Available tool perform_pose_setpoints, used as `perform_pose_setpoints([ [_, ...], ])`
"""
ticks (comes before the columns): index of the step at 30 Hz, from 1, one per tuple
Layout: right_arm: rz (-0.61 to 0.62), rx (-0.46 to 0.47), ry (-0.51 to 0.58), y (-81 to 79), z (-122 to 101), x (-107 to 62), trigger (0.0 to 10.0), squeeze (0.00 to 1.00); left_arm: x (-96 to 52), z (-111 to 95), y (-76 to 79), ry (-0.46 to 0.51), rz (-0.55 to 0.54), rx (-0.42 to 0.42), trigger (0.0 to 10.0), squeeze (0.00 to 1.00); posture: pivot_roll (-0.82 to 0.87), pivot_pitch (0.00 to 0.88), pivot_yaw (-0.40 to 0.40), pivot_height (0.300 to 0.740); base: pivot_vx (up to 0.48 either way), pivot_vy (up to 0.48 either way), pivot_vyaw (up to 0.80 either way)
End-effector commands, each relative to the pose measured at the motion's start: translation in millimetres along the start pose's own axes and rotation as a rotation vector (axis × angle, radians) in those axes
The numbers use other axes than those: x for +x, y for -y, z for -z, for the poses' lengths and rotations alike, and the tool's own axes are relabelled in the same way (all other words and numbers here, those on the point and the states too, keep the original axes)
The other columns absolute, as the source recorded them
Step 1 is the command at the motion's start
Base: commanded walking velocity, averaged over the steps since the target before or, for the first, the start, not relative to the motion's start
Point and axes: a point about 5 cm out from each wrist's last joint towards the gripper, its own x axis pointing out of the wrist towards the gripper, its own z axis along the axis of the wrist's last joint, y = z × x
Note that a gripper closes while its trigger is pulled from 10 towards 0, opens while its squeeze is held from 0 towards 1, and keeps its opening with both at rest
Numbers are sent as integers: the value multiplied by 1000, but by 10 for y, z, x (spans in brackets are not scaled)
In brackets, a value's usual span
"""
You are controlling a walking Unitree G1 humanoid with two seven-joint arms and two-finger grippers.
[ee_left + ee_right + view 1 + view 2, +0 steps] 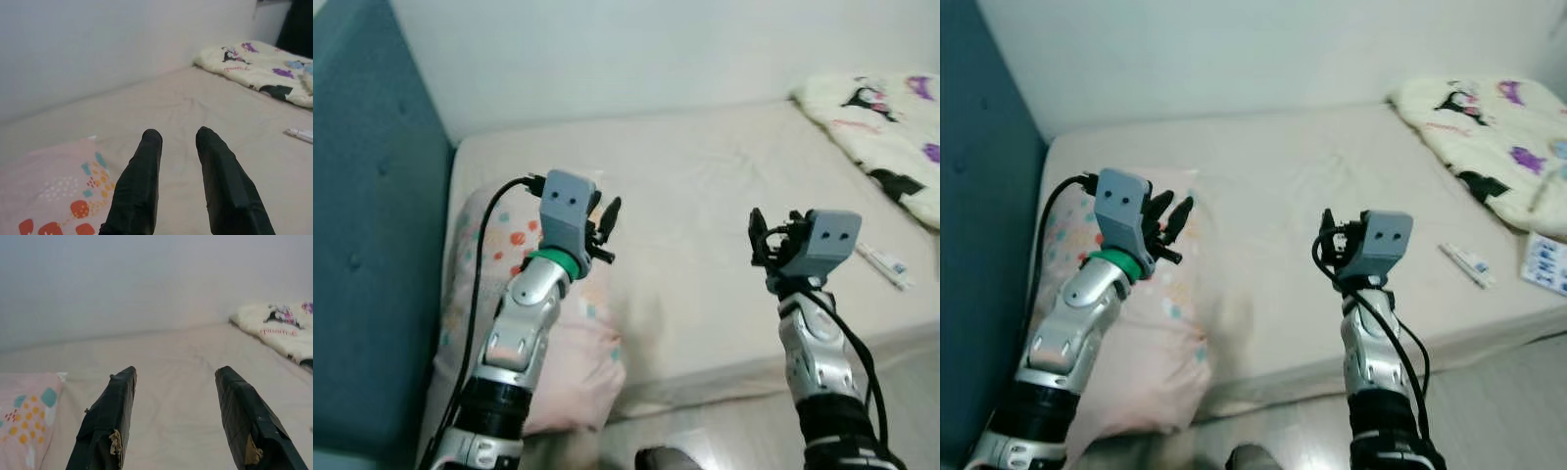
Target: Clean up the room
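- Your left hand (604, 227) is raised above the pink patterned pillow (1151, 323), which lies on the bed (705, 196) at the end nearest the blue headboard (367, 245); its fingers (139, 186) are a little spread, with nothing between them.
- Your right hand (766, 240) hovers over the bare middle of the sheet, near the bed's front edge; its fingers (110, 421) are spread wide and hold nothing.
- The pillow's near corner hangs over the front edge of the mattress, just beside your left forearm.
- A cream blanket (891, 127) with purple and black cartoon prints is bunched in the far corner on your right, against the wall (626, 49).
- A small white tube (1466, 263) lies flat on the sheet, between your right hand and the blanket, touching neither.
- In the right eye view, a small blue-and-white printed packet (1547, 262) sits at the frame's right edge, just beyond the tube; you cannot read what it is.
- A strip of pale floor (1489, 392) shows below the mattress edge, beside your right arm.
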Motion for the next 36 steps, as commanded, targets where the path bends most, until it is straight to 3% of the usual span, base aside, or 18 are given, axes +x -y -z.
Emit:
perform_pose_setpoints([
  [1, -19, 14, -18, -77, 58, -25, 10000, 0, -41, 58, -59, -25, -25, 1, 10000, 0, -27, 0, 45, 740, 0, 0, 0],
  [20, -30, 15, -28, -96, 83, -28, 10000, 0, -42, 39, -70, -16, -37, -10, 10000, 0, -24, 0, 42, 740, 0, 336, 0],
  [28, -30, 16, -28, -100, 87, -27, 10000, 0, -53, 11, -18, 14, -5, 27, 10000, 0, -23, 0, 44, 740, 0, 0, 0],
  [36, -27, 19, -27, -107, 94, -25, 10000, 0, -56, 11, 2, 15, 12, 11, 10000, 0, -22, 0, 46, 740, 0, 0, 0],
])
